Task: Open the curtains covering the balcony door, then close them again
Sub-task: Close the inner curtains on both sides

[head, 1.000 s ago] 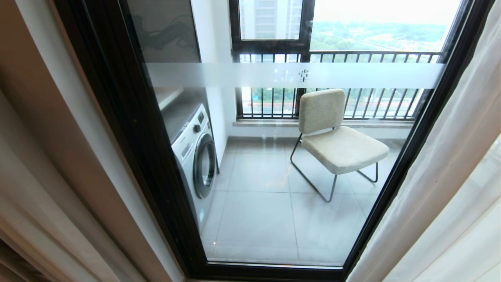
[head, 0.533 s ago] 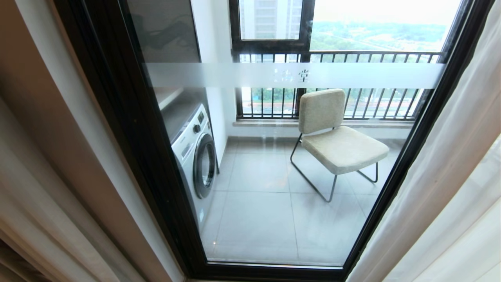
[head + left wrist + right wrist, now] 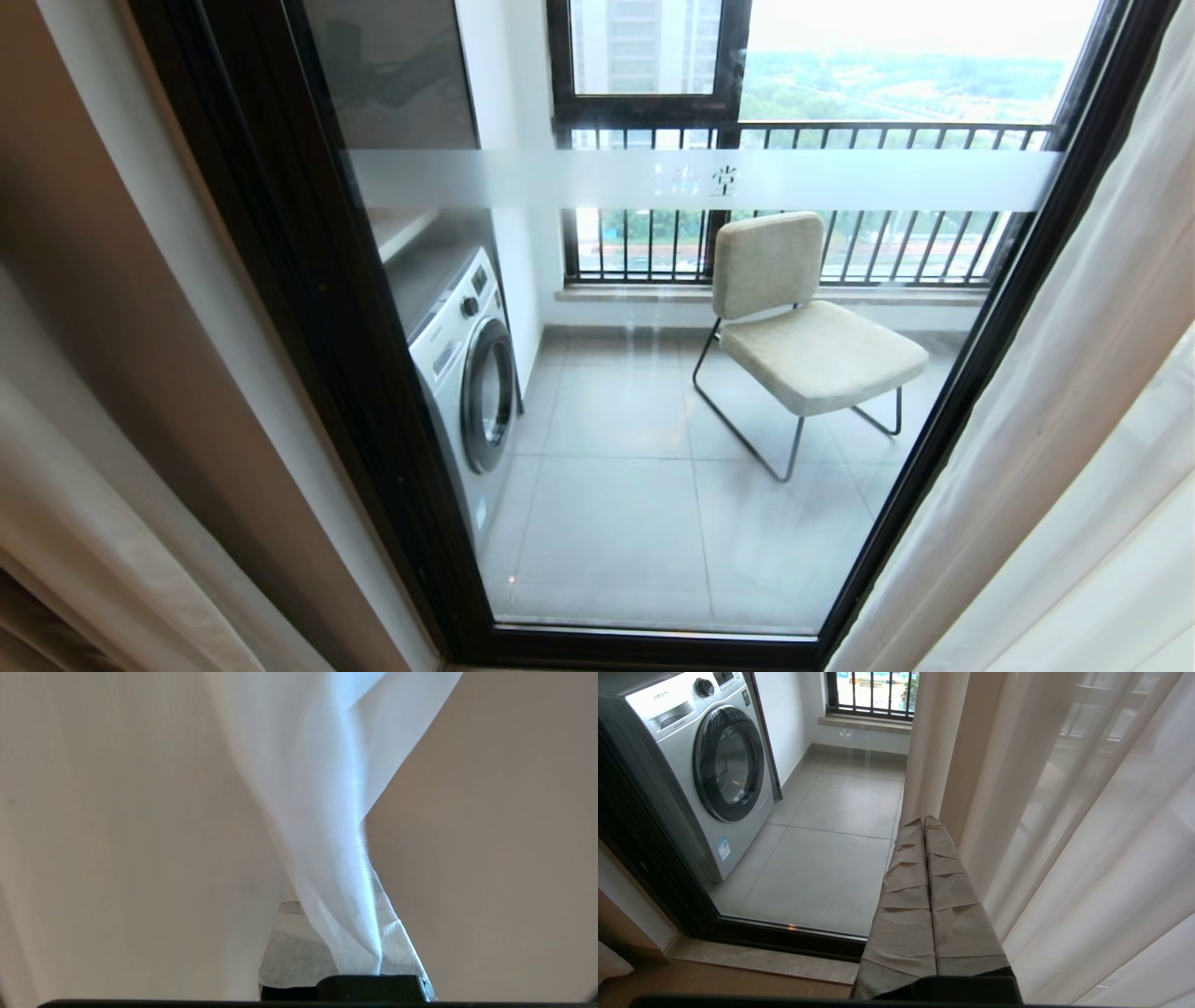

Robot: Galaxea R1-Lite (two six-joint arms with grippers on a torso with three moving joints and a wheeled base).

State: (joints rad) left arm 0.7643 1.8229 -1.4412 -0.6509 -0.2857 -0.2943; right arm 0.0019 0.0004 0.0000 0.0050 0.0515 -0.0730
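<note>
head: looks down through balcony door | left wrist: close on curtains | right wrist: low, shares washing machine

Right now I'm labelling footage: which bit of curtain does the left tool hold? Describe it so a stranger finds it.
Start at the balcony door and go to the curtains on its left. There, the left tool is shut on a twisted strand of thin white sheer, see-through and bluish-bright, unlike the opaque cream-beige cloth beside it.

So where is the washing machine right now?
In the head view the washing machine stands out on the balcony behind the balcony door, at the left side of the glass, across the tiled floor from the chair.
</note>
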